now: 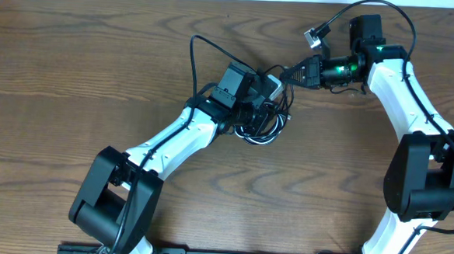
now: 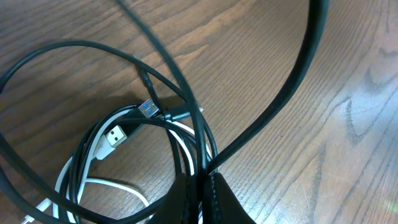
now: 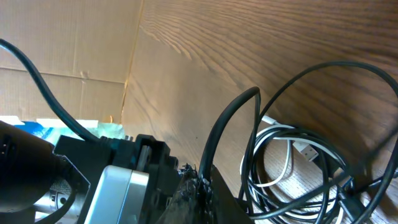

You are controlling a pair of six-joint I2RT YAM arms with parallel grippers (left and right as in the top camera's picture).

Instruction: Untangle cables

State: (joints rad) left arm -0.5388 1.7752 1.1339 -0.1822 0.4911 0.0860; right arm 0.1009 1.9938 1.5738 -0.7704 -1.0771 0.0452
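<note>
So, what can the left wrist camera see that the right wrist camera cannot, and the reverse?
Only the left wrist view: a blue-tongued USB plug, its blue insert facing the camera, lying among the loops. Only the right wrist view: a cardboard wall beyond the table edge, and the left arm's black and silver wrist. Both: the wooden table, looped black cables, a white cable, and the view's own gripper, the left gripper or the right gripper, apparently shut on one of the black cables.
</note>
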